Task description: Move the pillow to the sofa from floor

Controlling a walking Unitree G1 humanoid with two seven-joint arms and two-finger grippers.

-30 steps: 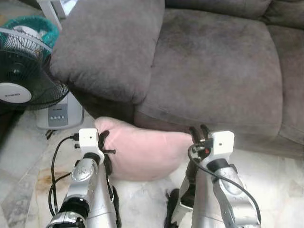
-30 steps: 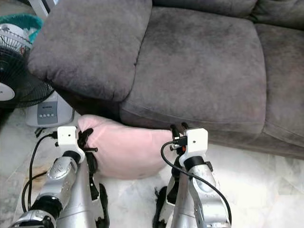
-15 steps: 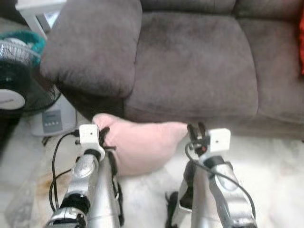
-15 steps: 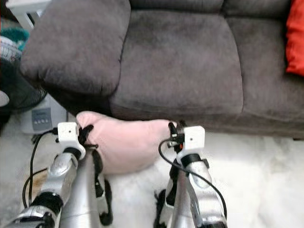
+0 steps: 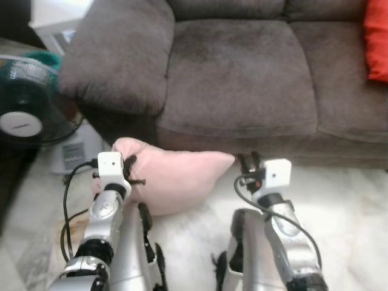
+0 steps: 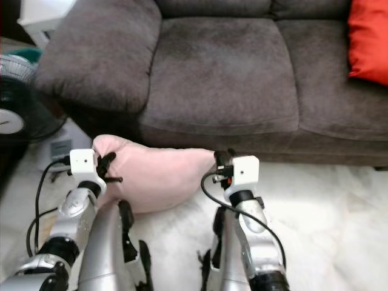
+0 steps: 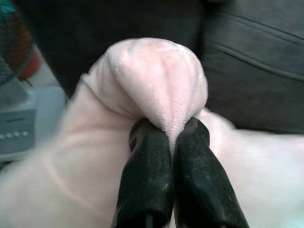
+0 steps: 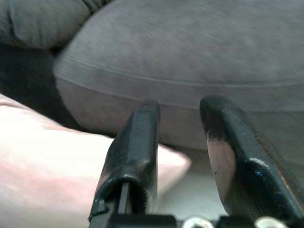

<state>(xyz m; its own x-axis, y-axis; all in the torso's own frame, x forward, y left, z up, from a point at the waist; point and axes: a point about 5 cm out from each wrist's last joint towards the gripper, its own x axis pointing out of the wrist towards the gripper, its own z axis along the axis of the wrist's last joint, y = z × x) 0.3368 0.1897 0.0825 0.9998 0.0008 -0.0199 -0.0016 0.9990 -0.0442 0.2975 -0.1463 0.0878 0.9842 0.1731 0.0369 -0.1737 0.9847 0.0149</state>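
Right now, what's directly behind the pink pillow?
Behind the pink pillow stands the grey sofa: its front panel and the dark underside of its armrest. The left gripper pinches the pillow's corner; the right gripper is open beside it. The floor beneath the pillow is covered.

A dark grey sofa [image 5: 242,66] spans the far side; pale marble floor [image 5: 351,206] lies near, a fan [image 5: 27,118] at left.
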